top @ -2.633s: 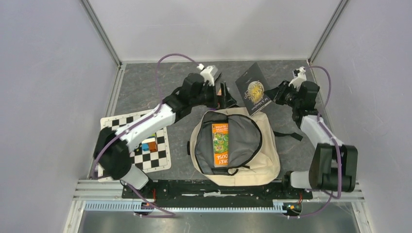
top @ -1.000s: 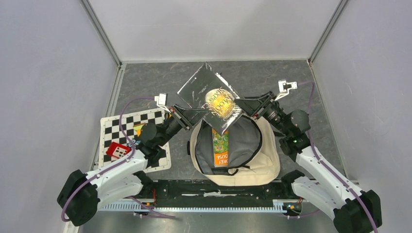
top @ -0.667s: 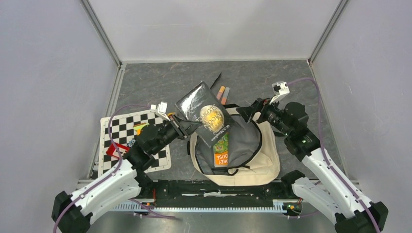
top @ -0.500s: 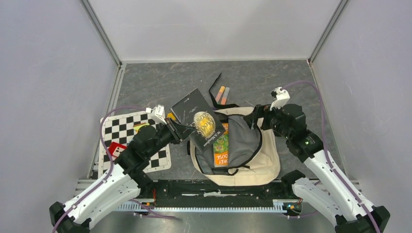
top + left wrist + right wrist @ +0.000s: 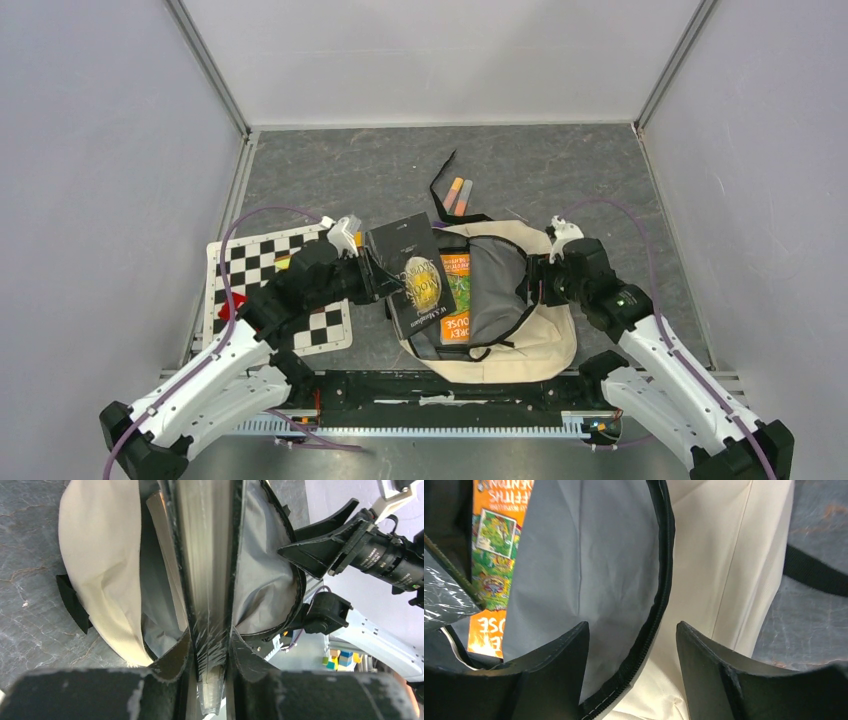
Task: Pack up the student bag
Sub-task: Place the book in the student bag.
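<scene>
Left claw point(image 5: 372, 273) is clamped on the dark book point(image 5: 417, 282), pinching its near edge through the clear film wrap. Right claw point(image 5: 538, 281) is spread wide, nothing held.

Hard to read:
- Left wrist view shows the book edge-on only. The cover is hidden, and my own fingers point(image 5: 172, 662) block the bottom of that view.
- From above, the book covers the part of the bag mouth nearest the left claw. Can't tell how far its leading end sits inside.
- Right wrist view is too close. Can't tell whether the pads touch fabric.

Student bag point(image 5: 545, 340) lies flat, unzipped, grey lining showing. It sits straight ahead of the left claw, with the book's far end over the opening. Right claw is at the opposite rim, and the black zipper edge point(image 5: 665, 570) runs between its two fingers.

Orange book point(image 5: 458, 300) is already inside, just beside the dark one.

Checkered mat point(image 5: 240, 262) is behind the left claw, mostly under my arm. A black strap point(image 5: 440, 187) and two small sticks point(image 5: 458, 193) lie beyond the bag, well apart from both claws.
</scene>
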Tool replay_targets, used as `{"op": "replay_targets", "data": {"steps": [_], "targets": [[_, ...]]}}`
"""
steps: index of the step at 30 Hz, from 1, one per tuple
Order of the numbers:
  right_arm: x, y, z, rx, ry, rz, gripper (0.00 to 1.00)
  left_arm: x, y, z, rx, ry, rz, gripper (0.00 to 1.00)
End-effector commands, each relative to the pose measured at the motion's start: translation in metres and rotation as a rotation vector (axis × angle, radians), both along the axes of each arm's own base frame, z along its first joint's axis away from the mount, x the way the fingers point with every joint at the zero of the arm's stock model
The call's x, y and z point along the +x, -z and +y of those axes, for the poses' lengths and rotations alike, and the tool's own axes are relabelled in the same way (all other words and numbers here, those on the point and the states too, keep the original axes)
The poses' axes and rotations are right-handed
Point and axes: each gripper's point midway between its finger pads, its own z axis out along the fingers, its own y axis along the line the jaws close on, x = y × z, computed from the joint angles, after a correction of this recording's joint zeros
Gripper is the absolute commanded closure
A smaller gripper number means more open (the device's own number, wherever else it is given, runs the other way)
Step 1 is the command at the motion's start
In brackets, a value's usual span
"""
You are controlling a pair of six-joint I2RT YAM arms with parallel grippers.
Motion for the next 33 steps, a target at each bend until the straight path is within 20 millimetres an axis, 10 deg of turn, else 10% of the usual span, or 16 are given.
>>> {"op": "replay_targets", "data": {"steps": [1, 5, 10, 20, 33], "targets": [[-0.006, 0.004, 0.006, 0.028, -0.029, 0.014, 0.33, 0.005, -0.060, -0.017, -0.112, 0.088, -0.158, 0.98], [-0.003, -0.003, 0.007, 0.040, -0.031, -0.019, 0.42, 0.005, -0.059, -0.020, -0.124, 0.094, -0.143, 0.98], [0.003, -0.027, 0.012, 0.071, -0.046, -0.082, 1.00, 0.002, -0.054, -0.028, -0.147, 0.124, -0.093, 0.98], [0.028, -0.147, 0.019, 0.202, -0.030, -0.412, 1.00, -0.002, -0.038, -0.046, -0.181, 0.200, 0.017, 0.98], [0.041, -0.181, 0.036, 0.297, -0.063, -0.487, 1.00, 0.002, 0.022, -0.070, -0.193, 0.238, 0.224, 0.98]]}}
